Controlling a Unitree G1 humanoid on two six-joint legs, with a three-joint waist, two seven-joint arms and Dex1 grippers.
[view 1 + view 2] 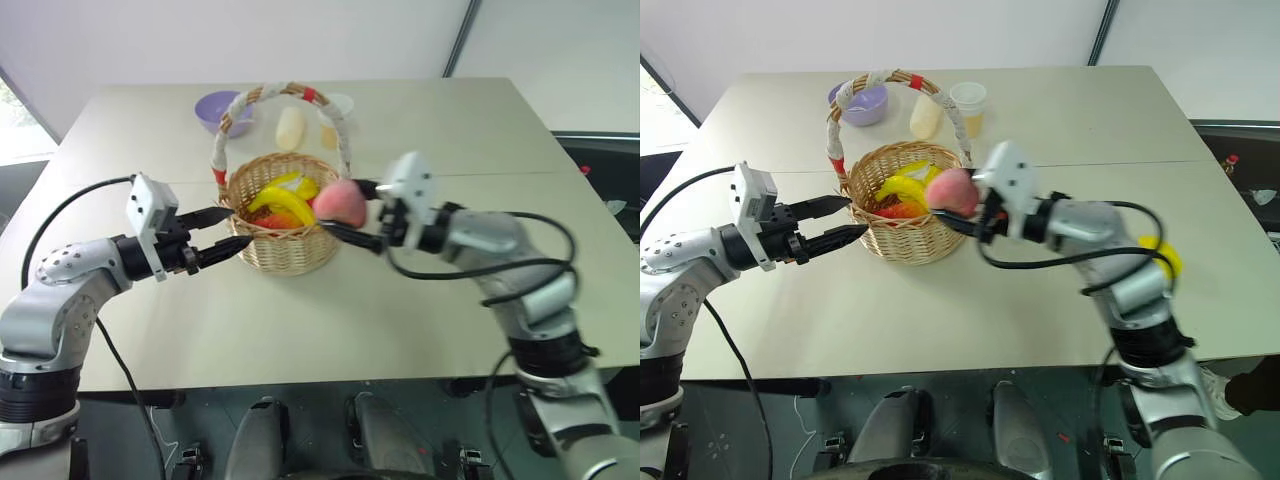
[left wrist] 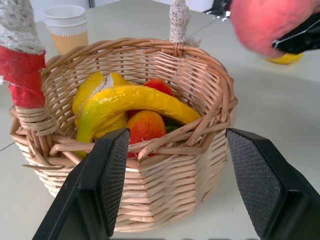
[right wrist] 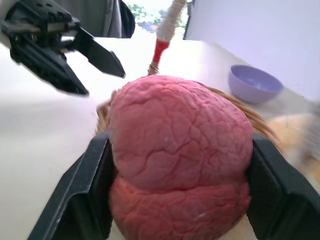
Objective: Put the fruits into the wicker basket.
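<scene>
Both arms are silver-grey metal with black joint rings and loose black cables looping alongside; a white boxy camera housing sits on each wrist, and each gripper [image 1: 222,230] [image 1: 352,212] has two black fingers with textured pads [image 2: 116,172]

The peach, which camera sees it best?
The right wrist view: the peach looms close between the right gripper's fingers. Both eye views show it small beside the basket; the left wrist view catches its edge.

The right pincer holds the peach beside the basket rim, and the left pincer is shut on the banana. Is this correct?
Not quite. The left pincer is open and empty; the banana lies inside the basket, as the left wrist view shows. The right pincer does hold the peach beside the rim.
</scene>
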